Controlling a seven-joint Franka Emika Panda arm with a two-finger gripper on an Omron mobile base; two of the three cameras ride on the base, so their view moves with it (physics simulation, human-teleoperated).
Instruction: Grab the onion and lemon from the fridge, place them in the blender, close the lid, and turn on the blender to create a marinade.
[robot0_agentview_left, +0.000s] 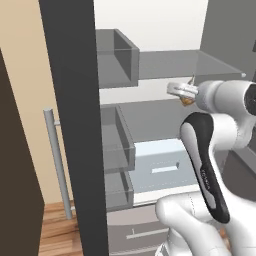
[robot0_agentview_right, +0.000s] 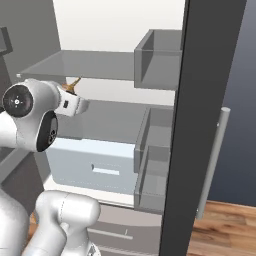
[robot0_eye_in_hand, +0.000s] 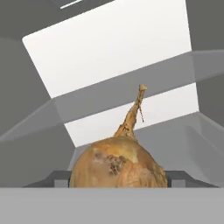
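Door edge: the fridge (robot0_agentview_left: 70, 125) shows its dark, matte door slab down the left-centre of the left base view, smooth and flat
Handle: a long metal handle (robot0_agentview_left: 57, 160), a plain grey bar, stands upright at the left of that slab
Door bins: grey box-shaped door bins (robot0_agentview_left: 117, 145) sit just right of the slab, thin-walled and see-through at the front
Shelves: flat grey shelves (robot0_agentview_left: 165, 62) run across the white interior, upper middle of the frame
Drawer: a pale blue-white drawer (robot0_agentview_left: 160, 165) with a slot grip, lower centre, smooth and boxy
Gripper: the gripper (robot0_agentview_left: 186, 95) is at right of centre in the left base view, between the two shelves, pointing left into the fridge
Onion: the onion (robot0_eye_in_hand: 117, 164) fills the bottom centre of the hand view, directly ahead of the hand and between the dark finger tips; round bulb, papery tan-brown skin with darker patches
Onion axis: its thin dry stem points up and slightly right in the hand view, so the long axis runs roughly crosswise to the reach
Grip: the jaws look closed on the onion, as a judgement; contact itself is hidden
Next move: withdraw straight back out of the shelf gap
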